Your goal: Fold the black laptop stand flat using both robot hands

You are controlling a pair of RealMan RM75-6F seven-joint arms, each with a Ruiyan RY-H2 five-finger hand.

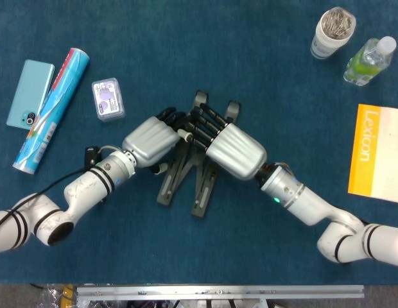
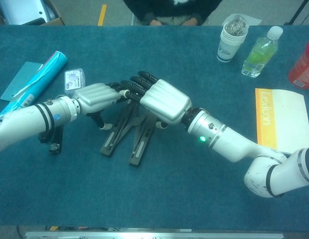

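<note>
Near the table's middle: the black laptop stand point(image 1: 189, 173) lies on the blue cloth, its two rails drawn close together, nearly parallel, near ends not yet touching.
Left hand point(image 1: 149, 140): rests on the left rail, fingers pressed against it; whether they wrap the rail I cannot tell.
Right hand point(image 1: 232, 150): lies over the right rail, fingers extended toward the hinge end; grip likewise hidden.
Fingertips: both sets crowd together at the far end, touching or nearly so.
Risk: fingers may get pinched between the closing rails.
Risk: uneven pushing may slide the whole stand left rather than fold it.
</note>
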